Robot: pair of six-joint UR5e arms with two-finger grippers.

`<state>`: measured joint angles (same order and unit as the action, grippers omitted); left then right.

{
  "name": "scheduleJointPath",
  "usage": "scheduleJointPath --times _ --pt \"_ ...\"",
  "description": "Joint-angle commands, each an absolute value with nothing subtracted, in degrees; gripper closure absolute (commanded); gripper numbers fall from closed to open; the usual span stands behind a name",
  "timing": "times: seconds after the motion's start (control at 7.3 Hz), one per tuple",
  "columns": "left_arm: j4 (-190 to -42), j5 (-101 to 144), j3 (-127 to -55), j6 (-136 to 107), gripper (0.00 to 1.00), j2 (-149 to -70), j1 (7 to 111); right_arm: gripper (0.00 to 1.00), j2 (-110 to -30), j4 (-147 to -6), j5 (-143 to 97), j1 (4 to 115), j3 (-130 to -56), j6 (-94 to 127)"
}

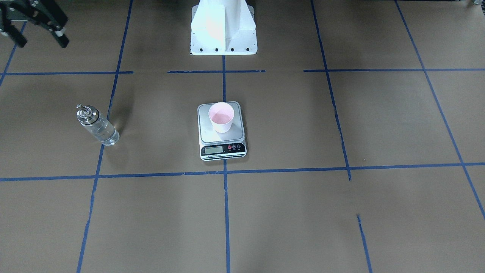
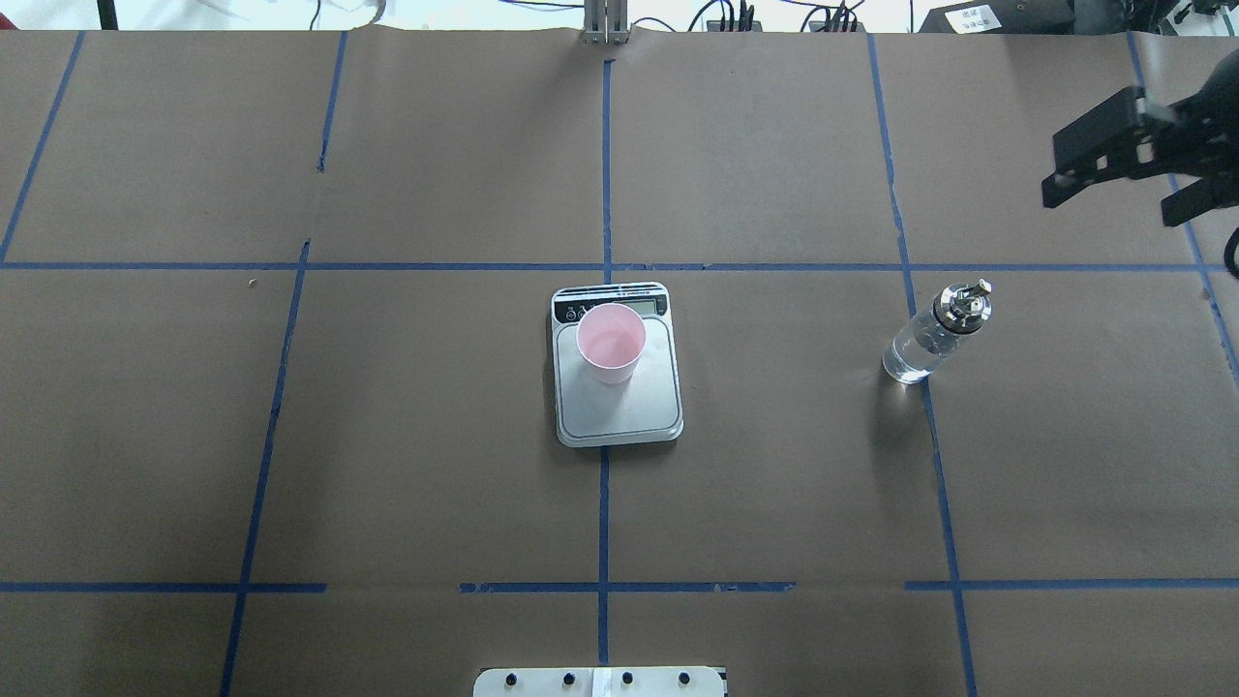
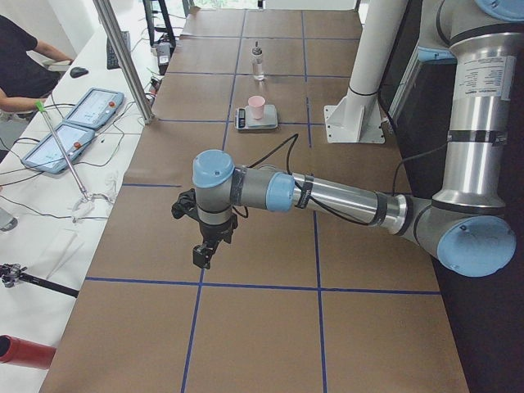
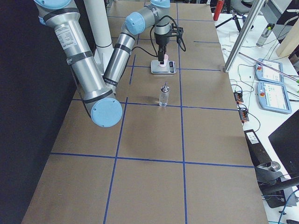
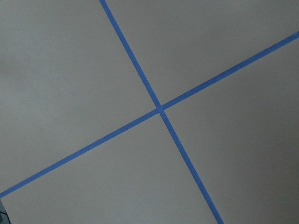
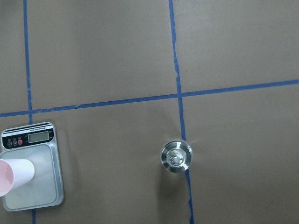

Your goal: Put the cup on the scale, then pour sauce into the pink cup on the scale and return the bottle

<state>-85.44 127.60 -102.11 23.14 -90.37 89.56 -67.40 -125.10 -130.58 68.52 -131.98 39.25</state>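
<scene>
Looking at the front-facing view first, the cup [image 1: 221, 116] sits upright on the scale [image 1: 206, 132] and the bottle [image 1: 97, 126] stands alone on the counter [image 1: 341, 212], well off to the robot's right, with clear sauce [image 1: 105, 133] inside. So I'd guess grabbing the bottle is the step in hand. The right tool [image 1: 41, 40] hangs up in the corner, fingers spread wide, holding and touching nothing. Overhead view agrees: right tool wide, well apart from the bottle. Left side view shows the left tool [image 3: 203, 255] over bare counter far from everything, and from there I can't tell if it's spread or closed. Right side view settles nothing more about either tool. Left wrist cam only shows blue tape lines [image 5: 159, 109], while the right wrist cam looks straight down on the bottle's silver top, with scale and cup at the edge. To do this well I'd come down squarely around the glass body below the collar, since it looks tall, smooth and tippy, then pour slowly with the spout over the cup. Can't tell whether the cup has liquid in it yet
</scene>
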Motion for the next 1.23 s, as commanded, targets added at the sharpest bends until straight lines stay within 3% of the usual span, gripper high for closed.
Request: scheduleJointPath --times 0.0,0.41,0.82,1.1 --pt "-85.34 127.88 -102.66 23.29 0.00 -90.00 89.65 0.00 -70.82 -124.81 -132.10 79.49 -122.74 12.70" --pt "-80.61 128.23 -102.92 24.08 0.00 -89.74 90.26 0.00 -77.39 -119.32 -133.15 87.25 -107.72 -16.62" --pt "-80.59 128.49 -100.30 24.17 0.00 -89.13 90.44 0.00 -85.86 -97.96 -135.26 90.43 -96.62 -16.70" --pt "-81.47 128.41 -97.57 24.17 0.00 -87.82 92.20 0.00 -86.56 -96.68 -133.95 90.35 -93.90 -16.61"
